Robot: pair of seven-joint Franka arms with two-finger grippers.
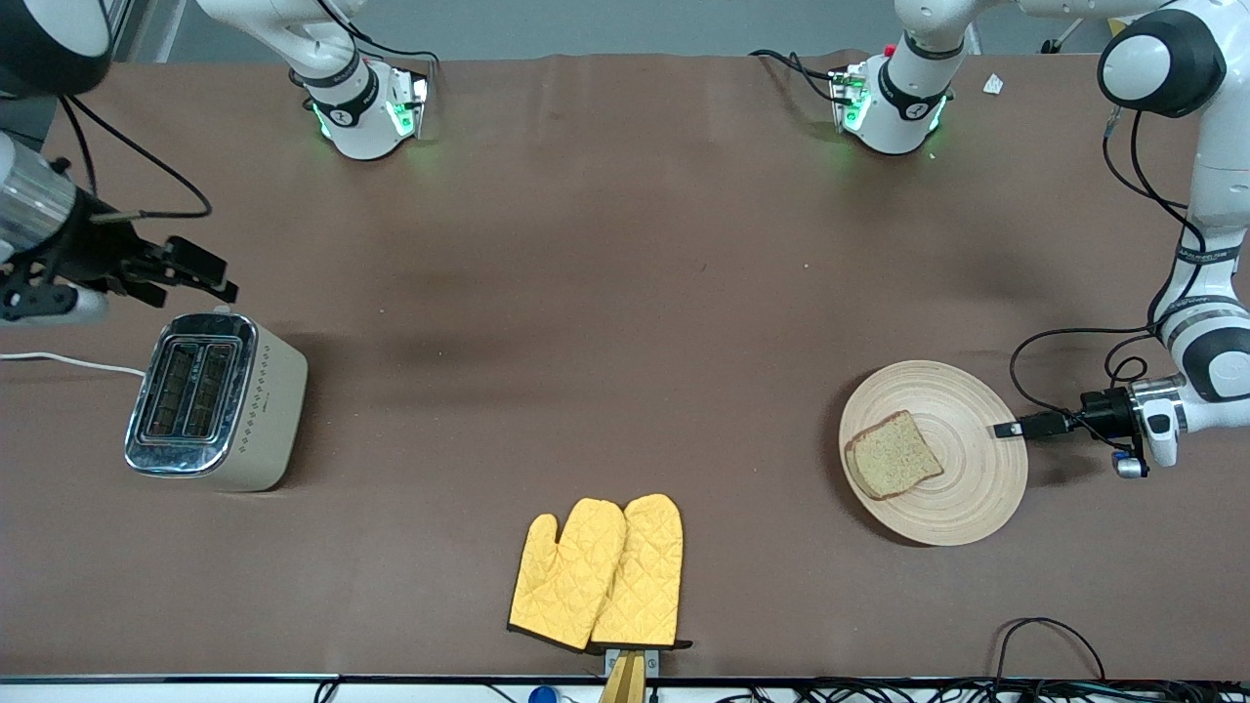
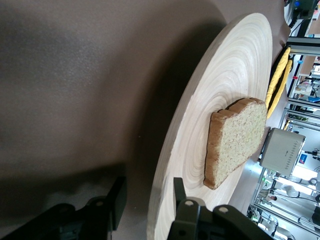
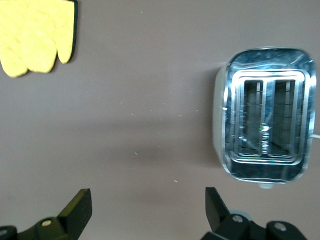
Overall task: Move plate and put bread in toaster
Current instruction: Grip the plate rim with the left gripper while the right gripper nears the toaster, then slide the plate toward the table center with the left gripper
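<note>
The wooden plate (image 1: 972, 493) lies toward the left arm's end of the table, with the bread (image 1: 894, 456) lying flat on it. My left gripper (image 1: 1008, 428) reaches in slanting downward at the plate's rim. In the left wrist view the left gripper (image 2: 149, 189) is open around the plate (image 2: 225, 85): one finger lies over the top face, the other stands apart from the rim's underside. The bread (image 2: 237, 140) lies a little ahead of the fingers. The toaster (image 1: 210, 400) stands at the right arm's end with both slots empty. My right gripper (image 1: 207, 271) hangs open over the table beside the toaster (image 3: 265, 135), nothing between its fingers (image 3: 80, 207).
A pair of yellow oven mitts (image 1: 601, 571) lies near the table's front edge, midway between toaster and plate. The toaster's white cord (image 1: 68, 363) runs off the table's end. Black cables trail by the left wrist and along the front edge.
</note>
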